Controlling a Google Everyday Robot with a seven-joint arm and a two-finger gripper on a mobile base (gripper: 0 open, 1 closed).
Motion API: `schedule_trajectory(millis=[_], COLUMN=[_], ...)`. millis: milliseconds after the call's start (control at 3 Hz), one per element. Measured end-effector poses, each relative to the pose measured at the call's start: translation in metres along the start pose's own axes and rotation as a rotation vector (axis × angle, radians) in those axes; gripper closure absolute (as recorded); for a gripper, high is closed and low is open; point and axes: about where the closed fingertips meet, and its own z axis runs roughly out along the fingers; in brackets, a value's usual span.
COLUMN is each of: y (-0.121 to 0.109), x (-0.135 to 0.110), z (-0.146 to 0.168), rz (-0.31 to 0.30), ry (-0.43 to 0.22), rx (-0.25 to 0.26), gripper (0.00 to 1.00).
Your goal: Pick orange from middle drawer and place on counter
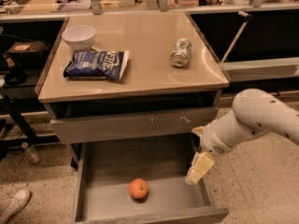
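The orange (138,189) lies on the grey floor of the open middle drawer (112,169), near its front centre. The gripper (198,168) hangs on a white arm over the drawer's right side, pointing down, to the right of the orange and apart from it. It holds nothing that I can see. The glossy beige counter (145,64) is above the drawers.
On the counter stand a white bowl (78,37), a blue chip bag (96,65) and a crushed silver can (180,52). A shallower drawer with a scratched grey front (133,124) sits just above the open one. A white shoe (13,204) lies on the floor at left.
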Motion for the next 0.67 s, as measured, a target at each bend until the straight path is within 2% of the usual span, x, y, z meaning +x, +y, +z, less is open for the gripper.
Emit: schedule_trajectory(millis=[333, 667], y=[-0.005, 0.001], x=[0.007, 0.014], z=[0.035, 0.074], rz=[0.019, 0.046], ry=[-0.103, -0.163], rx=[0.002, -0.059], gripper=[0.0, 0.0])
